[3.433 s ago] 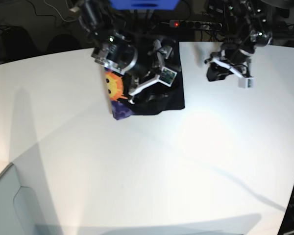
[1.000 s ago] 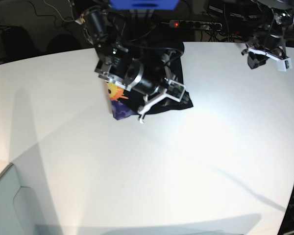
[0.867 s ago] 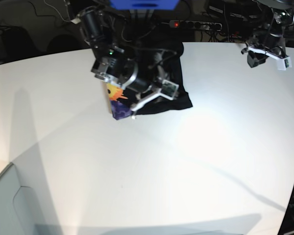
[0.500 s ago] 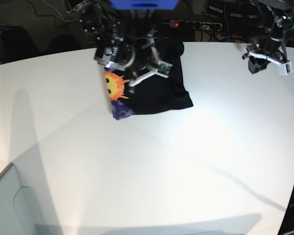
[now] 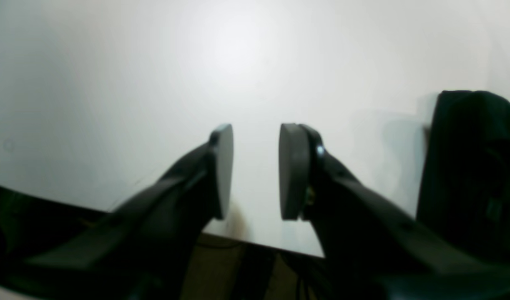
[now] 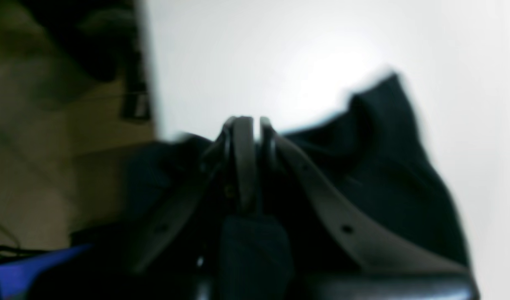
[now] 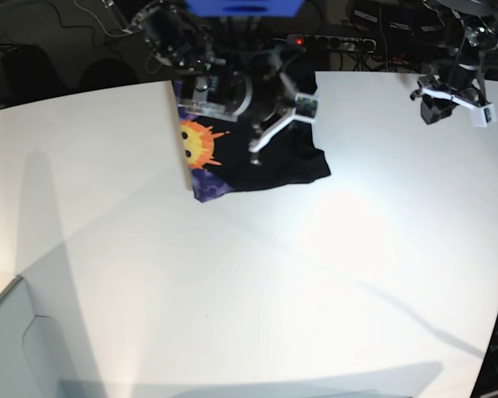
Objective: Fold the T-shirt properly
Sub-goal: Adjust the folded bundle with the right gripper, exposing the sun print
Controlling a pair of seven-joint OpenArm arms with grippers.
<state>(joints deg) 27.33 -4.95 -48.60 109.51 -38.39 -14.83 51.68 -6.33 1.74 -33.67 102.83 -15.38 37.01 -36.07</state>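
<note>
The black T-shirt [image 7: 270, 162] lies folded near the table's far edge, its orange sun print [image 7: 195, 143] showing on the left part. My right gripper [image 7: 257, 152] hovers over the middle of the cloth. In the blurred right wrist view this gripper [image 6: 252, 123] is shut, with black T-shirt cloth [image 6: 384, 166] behind it and nothing seen between the pads. My left gripper [image 7: 456, 101] hangs far off at the back right corner. It is open [image 5: 256, 133] and empty above bare table. A black shape [image 5: 471, 166] at that view's right edge looks like the shirt's edge.
The white table [image 7: 315, 274] stretches wide in front of the shirt. A power strip [image 7: 332, 40] and cables lie behind the far edge. The table edge [image 5: 259, 243] runs just under the left fingers. A grey panel [image 7: 17, 348] stands at the lower left.
My right gripper has moved sideways over the shirt, uncovering more of the sun print. The shirt's right corner lies spread out. The left arm has moved farther right and up.
</note>
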